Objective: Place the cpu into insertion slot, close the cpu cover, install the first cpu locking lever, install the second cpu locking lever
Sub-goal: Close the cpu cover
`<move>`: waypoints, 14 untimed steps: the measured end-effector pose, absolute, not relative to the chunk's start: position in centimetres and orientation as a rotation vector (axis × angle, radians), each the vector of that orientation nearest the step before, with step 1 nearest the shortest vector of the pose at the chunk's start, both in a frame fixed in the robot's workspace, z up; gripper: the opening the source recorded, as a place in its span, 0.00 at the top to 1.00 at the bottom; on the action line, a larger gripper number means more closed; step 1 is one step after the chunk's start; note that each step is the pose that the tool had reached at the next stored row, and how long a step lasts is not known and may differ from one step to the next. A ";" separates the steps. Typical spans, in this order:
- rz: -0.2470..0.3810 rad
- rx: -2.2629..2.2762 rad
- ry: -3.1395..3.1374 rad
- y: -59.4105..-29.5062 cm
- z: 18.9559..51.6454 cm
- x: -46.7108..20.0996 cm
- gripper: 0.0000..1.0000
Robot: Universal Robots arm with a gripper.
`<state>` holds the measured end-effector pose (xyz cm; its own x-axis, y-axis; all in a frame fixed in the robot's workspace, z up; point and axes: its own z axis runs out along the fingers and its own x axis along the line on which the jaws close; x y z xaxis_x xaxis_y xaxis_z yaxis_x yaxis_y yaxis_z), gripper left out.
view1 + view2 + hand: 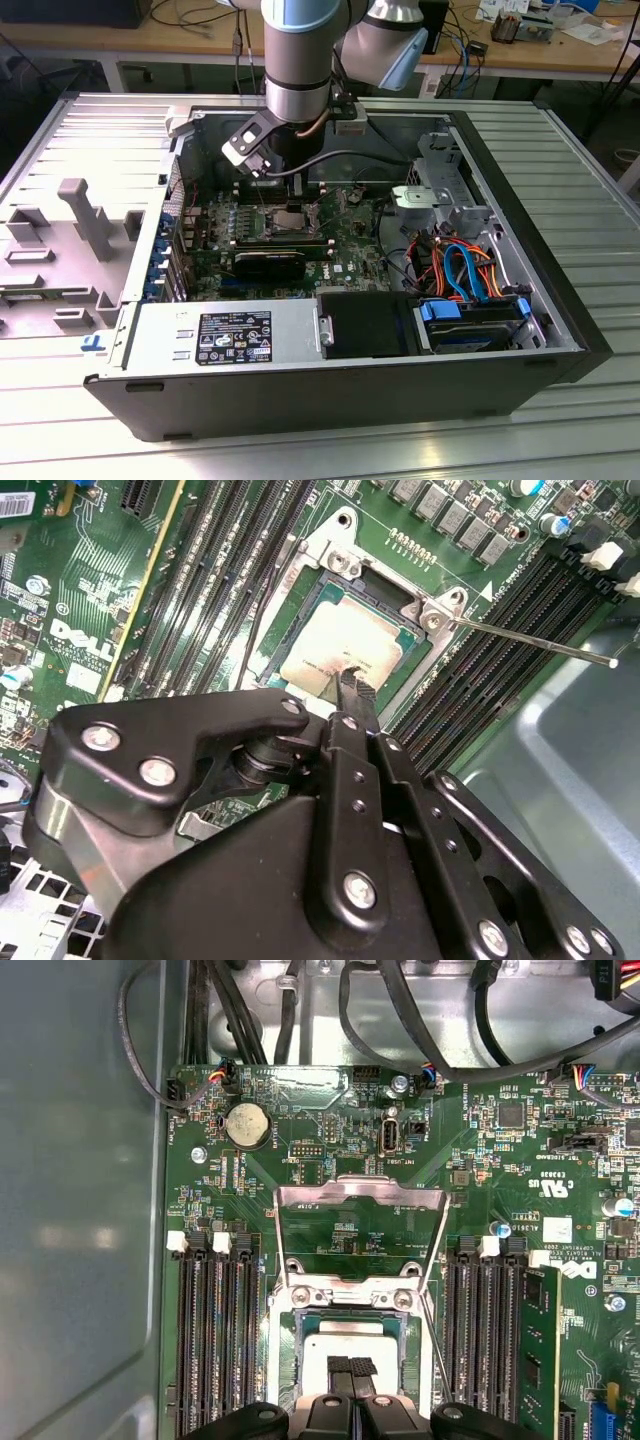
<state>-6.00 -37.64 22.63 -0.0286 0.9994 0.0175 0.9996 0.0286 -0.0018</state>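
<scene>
Chip work first: the cpu (340, 640) lies flat inside the insertion slot (290, 1360) on the green board. The gripper (350, 1366) has its fingers squeezed together with nothing between them, and the tips are right at the chip's top. I think step one is nearly done. The cpu cover (400, 1194) stands open, and a thin lever (530, 642) sticks out free. The next move needs a gentle lift off, so the chip does not slide.

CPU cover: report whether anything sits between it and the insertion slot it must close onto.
Yes. The cpu cover stands raised beside the insertion slot, and the gripper hangs over the cpu lying in that slot, in the cover's closing path.
</scene>
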 end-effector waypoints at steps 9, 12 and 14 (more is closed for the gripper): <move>-0.017 -2.180 -2.243 -38.0 23.1 -5.4 0.89; -0.016 -2.179 -2.243 -38.0 23.8 -5.2 0.89; -0.012 -2.175 -2.238 -38.0 24.3 -4.5 0.89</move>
<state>-4.47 -38.01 24.30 -0.0284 0.9994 0.0199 0.9996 0.0286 -0.0087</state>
